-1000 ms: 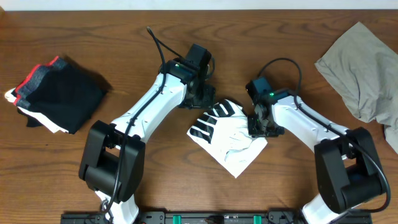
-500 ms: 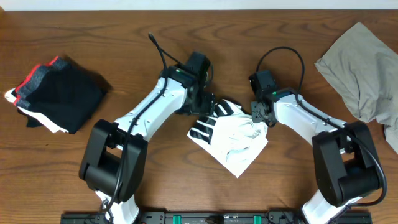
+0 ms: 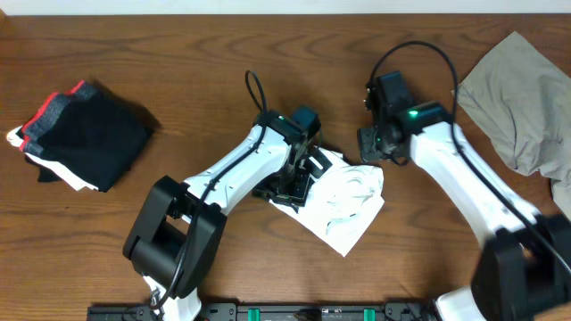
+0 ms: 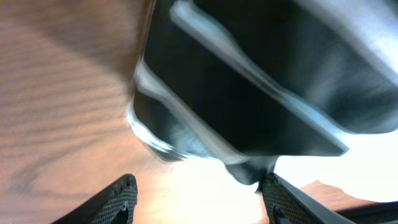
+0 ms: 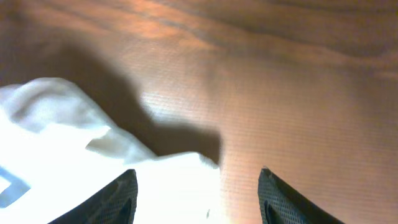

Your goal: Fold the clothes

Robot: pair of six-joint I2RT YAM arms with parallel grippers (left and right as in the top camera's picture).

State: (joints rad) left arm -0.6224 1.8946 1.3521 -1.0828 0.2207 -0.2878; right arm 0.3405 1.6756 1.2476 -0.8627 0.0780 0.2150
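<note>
While under left gripper (image 3: 299, 178), white garment (image 3: 346, 210).

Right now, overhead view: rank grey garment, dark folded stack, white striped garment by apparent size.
1. Grey garment, cut off by the frame edge.
2. Dark folded stack, nearly the same; unsure.
3. White striped garment, partly covered.

free: table (image 3: 178, 85) between dark pile (image 3: 85, 134) and white garment (image 3: 348, 205) | blocked: grey cloth (image 3: 522, 98) far right
</note>
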